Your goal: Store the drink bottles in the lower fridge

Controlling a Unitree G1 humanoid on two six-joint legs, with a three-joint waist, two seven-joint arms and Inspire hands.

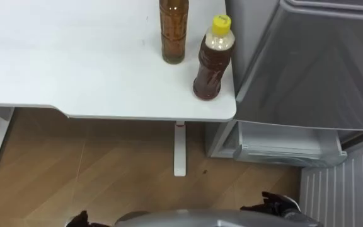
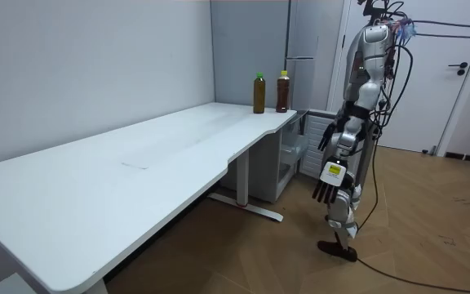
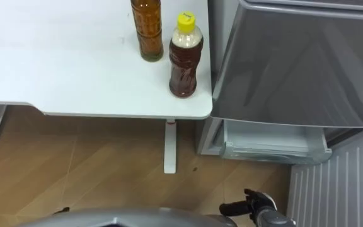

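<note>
Two drink bottles stand at the white table's point(image 1: 74, 69) right end. One is a dark tea bottle with a yellow cap point(image 1: 214, 60), at the corner beside the grey fridge point(image 1: 314, 63). The other is an amber bottle point(image 1: 173, 31) just behind it to the left. In the room view both bottles point(image 2: 283, 91) point(image 2: 259, 92) stand at the table's far end. I stand in front of that corner, back from the table. My right hand point(image 1: 276, 203) is low at the bottom edge, open and empty. My left hand point(image 2: 325, 186) hangs at my side, open and empty.
The fridge's lower compartment is open, showing a white shelf point(image 1: 288, 148), and its ribbed door point(image 1: 342, 189) swings out at the lower right. A white table leg point(image 1: 179, 148) stands on the wooden floor point(image 1: 106, 164) below the corner.
</note>
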